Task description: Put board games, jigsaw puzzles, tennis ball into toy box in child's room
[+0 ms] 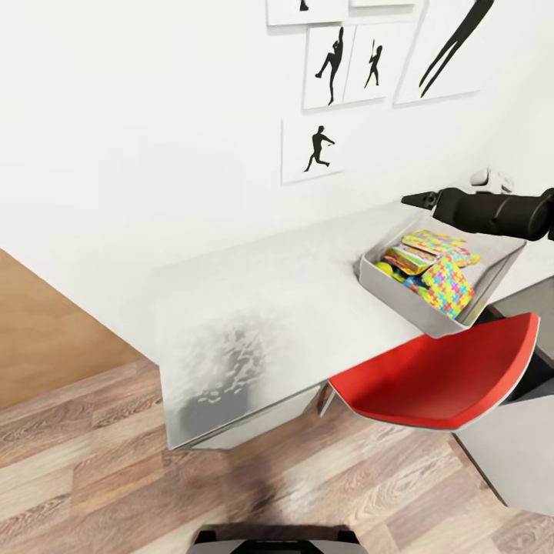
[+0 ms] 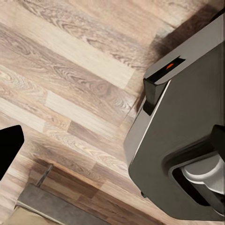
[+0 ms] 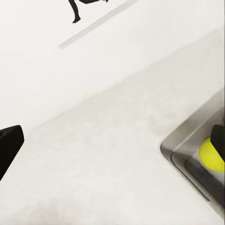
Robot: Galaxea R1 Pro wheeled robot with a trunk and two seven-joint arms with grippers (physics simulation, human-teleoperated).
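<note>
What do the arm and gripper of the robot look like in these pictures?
The right arm is a matte black, rounded tube. It narrows to a black right gripper with thin pointed fingers. No cables or markings show on it.

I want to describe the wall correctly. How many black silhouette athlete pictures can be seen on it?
5, though the frame edge cuts some. One lowest, two side by side above it, a large one at right, and a cropped one at the top edge. More may hang above.
</note>
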